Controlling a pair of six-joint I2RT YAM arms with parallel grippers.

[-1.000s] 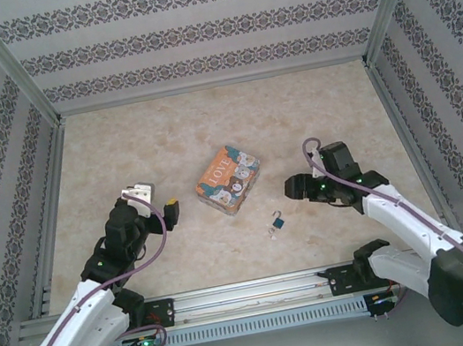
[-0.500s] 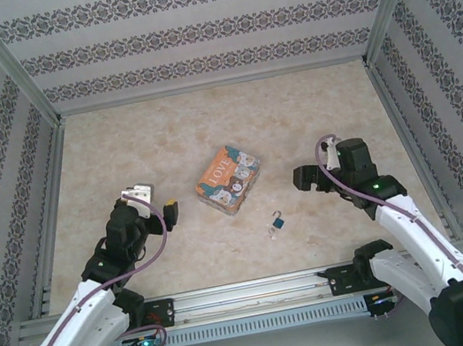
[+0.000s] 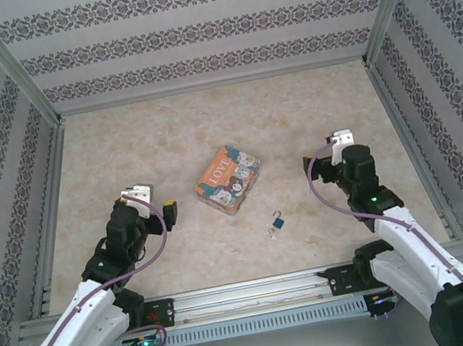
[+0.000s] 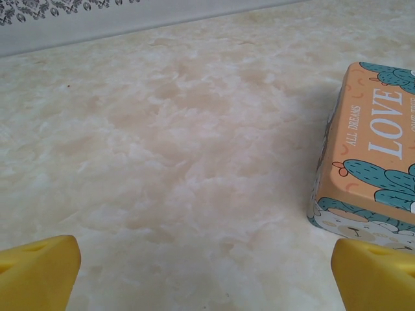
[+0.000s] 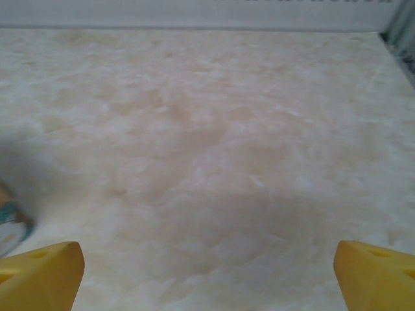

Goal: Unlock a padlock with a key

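Observation:
The small teal padlock (image 3: pixel 280 218) lies on the marbled table (image 3: pixel 163 140), near the front centre. The pale silvery key (image 3: pixel 272 231) sits right at its near-left side; whether they touch is too small to tell. My right gripper (image 3: pixel 325 153) hovers to the right of and beyond the padlock, open, and my right wrist view shows its yellow fingertips (image 5: pixel 40 269) wide apart over bare table. My left gripper (image 3: pixel 156 201) stands open on the left, well away from the padlock, its yellow fingertips (image 4: pixel 39 272) with nothing between them.
An orange-and-teal "LOVE" box (image 3: pixel 228 179) lies between the two arms, beyond the padlock, and its side (image 4: pixel 373 162) shows at the right of my left wrist view. Patterned walls and metal rails (image 3: pixel 50 214) enclose the table.
My right gripper has drawn back to the right, away from the padlock, swung round to face the far side and opened wider. The left arm, padlock and key have not moved.

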